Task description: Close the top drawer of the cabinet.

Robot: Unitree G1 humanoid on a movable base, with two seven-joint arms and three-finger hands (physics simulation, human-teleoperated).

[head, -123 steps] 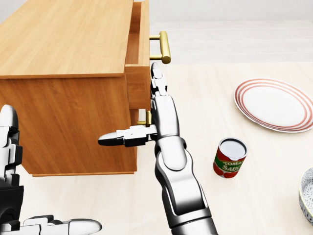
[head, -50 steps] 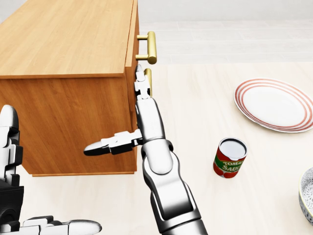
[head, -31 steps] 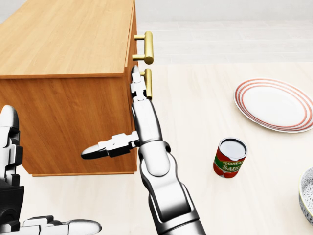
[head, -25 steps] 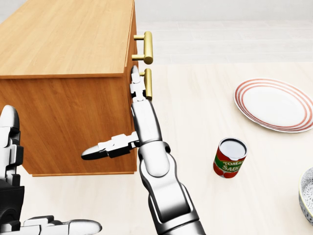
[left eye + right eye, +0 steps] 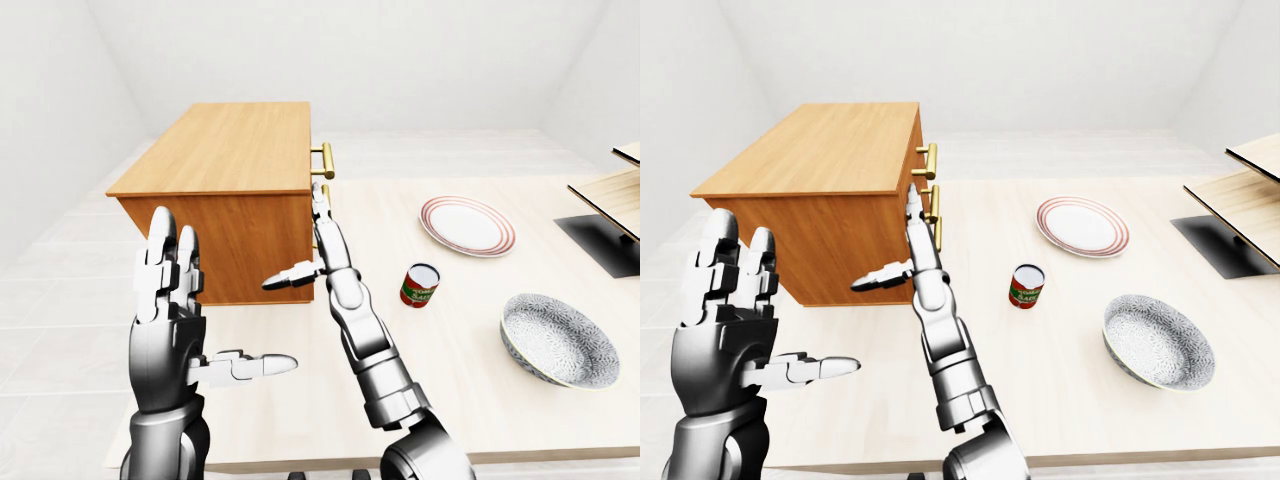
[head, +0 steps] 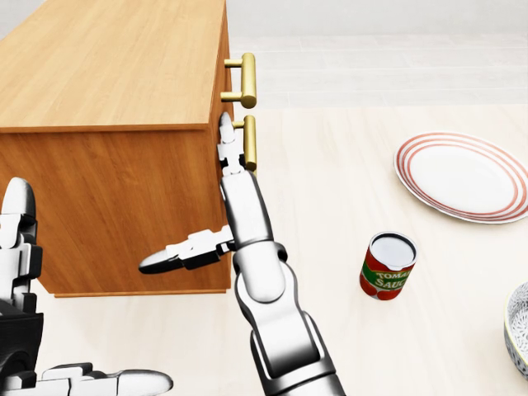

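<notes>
The top drawer (image 6: pixel 224 78) sat in the right face of the wooden cabinet (image 6: pixel 107 74), which stood on the far left of the counter (image 6: pixel 346 330), and its front looked flush or very nearly flush with the cabinet edge, its brass handle (image 6: pixel 246 80) jutting out to the right above a second brass handle (image 6: pixel 249 142). Judged from that, the closing push seemed almost or fully done; to finish it well, any last pressure would best go straight leftward along the drawer's travel, with the flat of the fingers against the front, not the handle, and then ease off once the front met the frame. The right arm (image 6: pixel 276 322) reached up from the near edge, forearm long and nearly straight, ending in the right hand (image 6: pixel 231 165), whose fingers were extended and laid against the cabinet's right face just below the drawer, thumb stuck out to the left, gripping nothing. The left hand (image 5: pixel 170 300) was raised at the near left, well apart from the cabinet, fingers spread upright and thumb out, also empty. To the right lay a red-rimmed white plate (image 6: pixel 462 177), a patterned bowl (image 5: pixel 555 340) and, smallest, a tomato sauce can (image 6: pixel 388 266).
</notes>
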